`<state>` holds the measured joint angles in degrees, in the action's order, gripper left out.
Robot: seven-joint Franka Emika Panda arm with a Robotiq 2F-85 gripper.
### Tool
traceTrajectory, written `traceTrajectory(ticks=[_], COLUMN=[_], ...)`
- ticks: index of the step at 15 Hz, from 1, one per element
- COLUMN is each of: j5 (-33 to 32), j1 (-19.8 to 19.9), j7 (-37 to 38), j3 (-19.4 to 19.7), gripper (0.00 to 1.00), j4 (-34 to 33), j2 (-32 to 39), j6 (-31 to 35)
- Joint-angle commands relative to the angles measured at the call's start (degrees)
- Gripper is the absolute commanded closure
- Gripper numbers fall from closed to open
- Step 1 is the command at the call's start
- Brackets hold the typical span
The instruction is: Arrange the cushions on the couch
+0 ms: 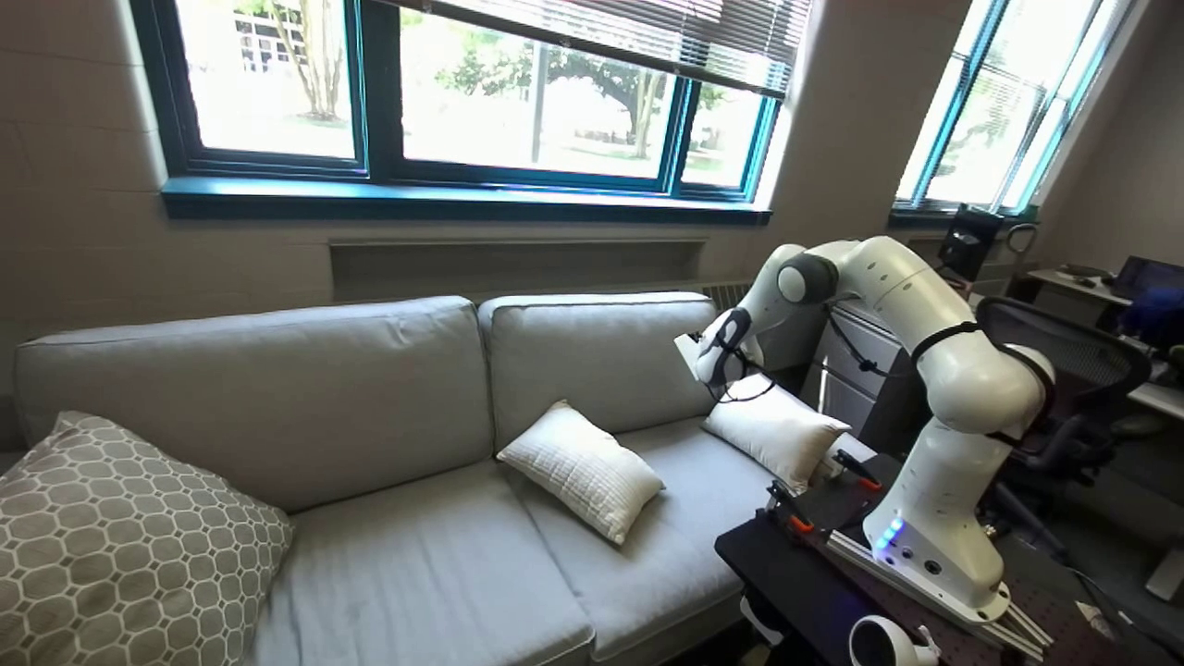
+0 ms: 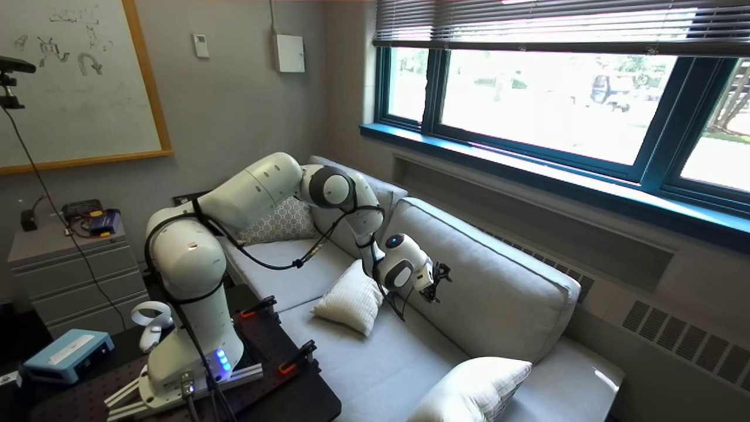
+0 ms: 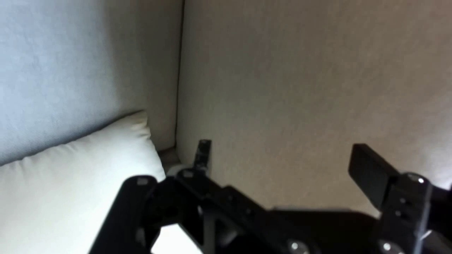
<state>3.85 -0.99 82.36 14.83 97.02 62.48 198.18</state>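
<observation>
White ribbed fabric is covering a small, puffy, four-cornered cushion [image 1: 581, 472], which is resting about mid-length on a light grey, two-seat fabric couch [image 1: 407, 564]. Its long axis is slanting, running from near a grey, padded back cushion [image 1: 601, 361] out towards the front edge and the black-topped desk [image 1: 763, 555] that is carrying the white, jointed robot arm [image 1: 967, 388]. Another small, plump white cushion [image 2: 477, 390] is lying near the couch's padded armrest [image 2: 577, 366], well apart from the ribbed one.

Black and two-fingered, the gripper [image 3: 281, 148] is hanging above the couch, its fingers [image 3: 370, 173] standing wide apart with nothing between them; it is facing the back cushion's upright fabric more than the cushions below. In both exterior views it is hanging off to the armrest side of the ribbed cushion. In the wrist view a white cushion, seemingly that same one, is showing low and to the left, beside the gap between the fingers rather than inside it.

Judging from this, the coming move is turning on that sideways offset: if the ribbed cushion is next, the gripper is probably needing to swing across towards the couch's middle, dip, and angle its fingers to straddle an end of the slanting cushion. Closing from here would likely be catching air.
</observation>
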Motion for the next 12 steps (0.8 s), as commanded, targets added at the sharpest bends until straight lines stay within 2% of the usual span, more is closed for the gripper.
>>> traceTrajectory(ticks=[1,3,8,9,12], j5=[5.2,4.8,4.6,3.6,3.8], j1=[3.8,6.5,6.7,8.4,7.4], j7=[-10.1,-13.6,-13.9,-15.4,-23.1], j3=[-6.2,-9.9,-10.3,-12.1,-13.5], gripper=[0.0,0.0,0.0,0.0,0.0], j4=[1.4,4.3,5.7,4.8,0.0], j2=[-2.2,-4.8,-5.4,-4.8,-2.7], j6=[-0.4,-0.4,-0.4,0.3,-2.3])
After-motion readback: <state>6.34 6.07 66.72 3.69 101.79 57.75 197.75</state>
